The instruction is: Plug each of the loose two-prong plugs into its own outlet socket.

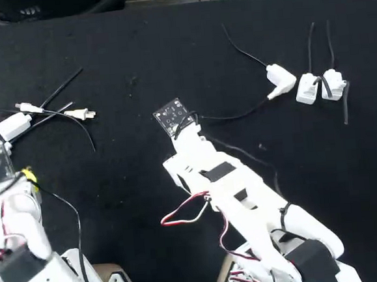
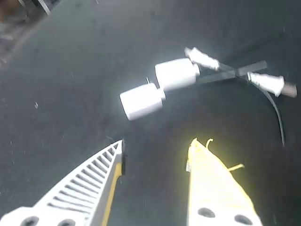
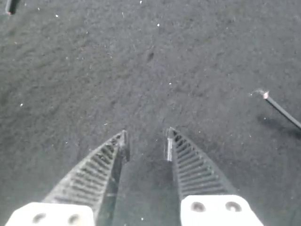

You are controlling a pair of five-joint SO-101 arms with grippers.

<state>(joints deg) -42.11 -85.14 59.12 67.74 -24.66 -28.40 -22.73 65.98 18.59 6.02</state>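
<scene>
Two white socket blocks (image 2: 141,100) (image 2: 176,74) lie end to end on the black cloth, just ahead of my left gripper (image 2: 155,148), which is open and holds nothing. Two small white two-prong plugs (image 2: 202,59) (image 2: 268,82) on black cables lie just beyond them. In the high view this group sits at the far left, around the socket block (image 1: 14,125). At the back right lie an angled white plug (image 1: 280,80) and two more white sockets (image 1: 307,88) (image 1: 333,84). My right gripper (image 3: 146,140) hangs open over bare cloth mid-table.
The left arm (image 1: 21,258) fills the near left corner, and the right arm (image 1: 245,195) stretches from the near edge toward the centre. Thin black cables (image 1: 238,114) trail across the cloth by the right arm. A loose cable end (image 3: 277,106) lies near the right gripper.
</scene>
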